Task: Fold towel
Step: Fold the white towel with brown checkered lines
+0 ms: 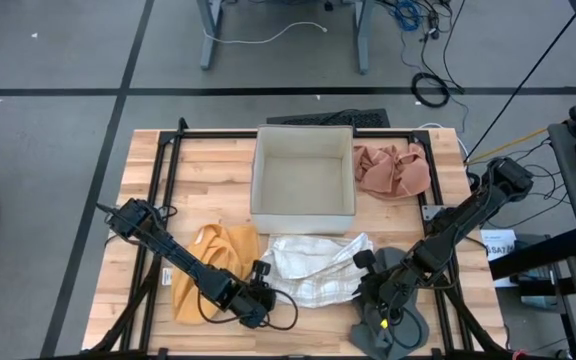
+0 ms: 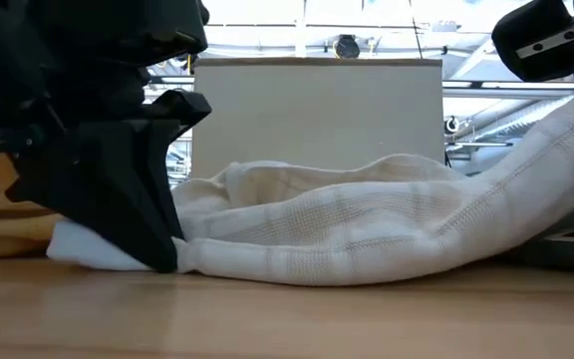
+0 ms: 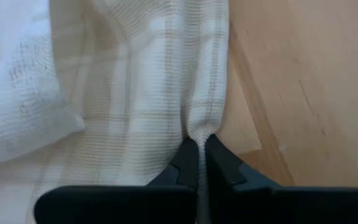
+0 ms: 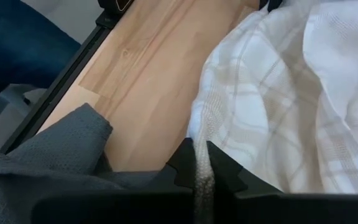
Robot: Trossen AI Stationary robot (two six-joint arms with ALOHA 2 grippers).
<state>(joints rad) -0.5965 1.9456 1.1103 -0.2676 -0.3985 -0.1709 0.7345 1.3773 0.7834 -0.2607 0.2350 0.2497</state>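
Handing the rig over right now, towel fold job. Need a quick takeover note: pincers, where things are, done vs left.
Left pincer: shut on the white towel, at its edge on the side next to the yellow cloth.
Right pincer: shut on the same towel's opposite edge, beside the grey cloth.
Towel: crumpled on the table in front of the white box; its right end is lifted, its left end low on the wood.
Pink cloth lies beside the box.
Done: both edges gripped.
Left: spreading it flat and every fold.

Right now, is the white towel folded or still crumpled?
Crumpled, not folded: the white towel lies bunched in uneven wrinkles on the table, each end effector pinching an edge.
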